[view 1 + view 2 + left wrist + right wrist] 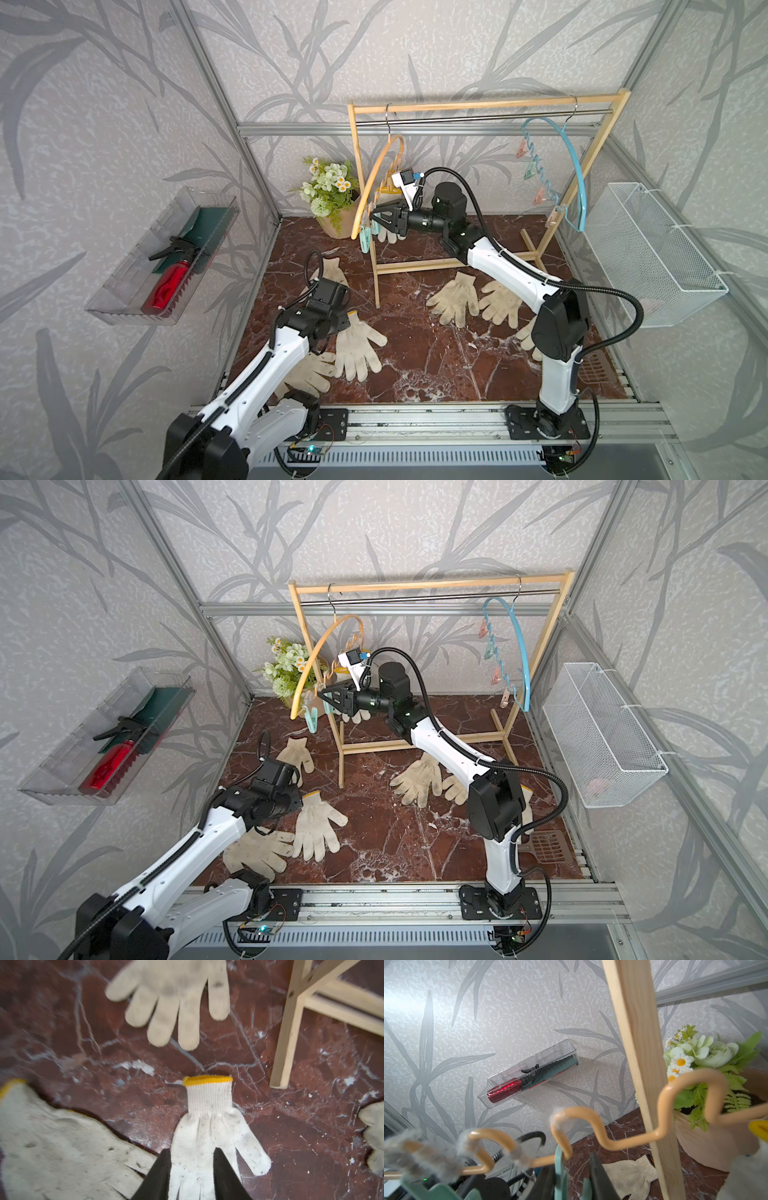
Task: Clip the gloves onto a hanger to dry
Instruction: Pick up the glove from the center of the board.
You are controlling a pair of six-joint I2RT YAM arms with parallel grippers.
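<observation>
Several off-white gloves lie on the red marble floor. One glove [207,1126] [357,345] with a yellow cuff lies flat under my left gripper [191,1149], which is open, its two fingers standing either side of the palm. An orange hanger [376,174] [612,1145] hangs at the left end of the rack. My right gripper [374,217] [570,1159] is shut on a teal clip [559,1159] on the hanger's wavy bar, the clip's handles between its fingers. Another glove [388,235] hangs just behind that gripper. Further gloves [455,297] lie beside the right arm.
The wooden rack [486,104] stands at the back; one leg [288,1032] is close to the left gripper. A blue hanger [573,166] with clips hangs at its right end. Flower pot [332,195], clear wall bin [166,266], wire basket [656,253], brown scoop [592,368].
</observation>
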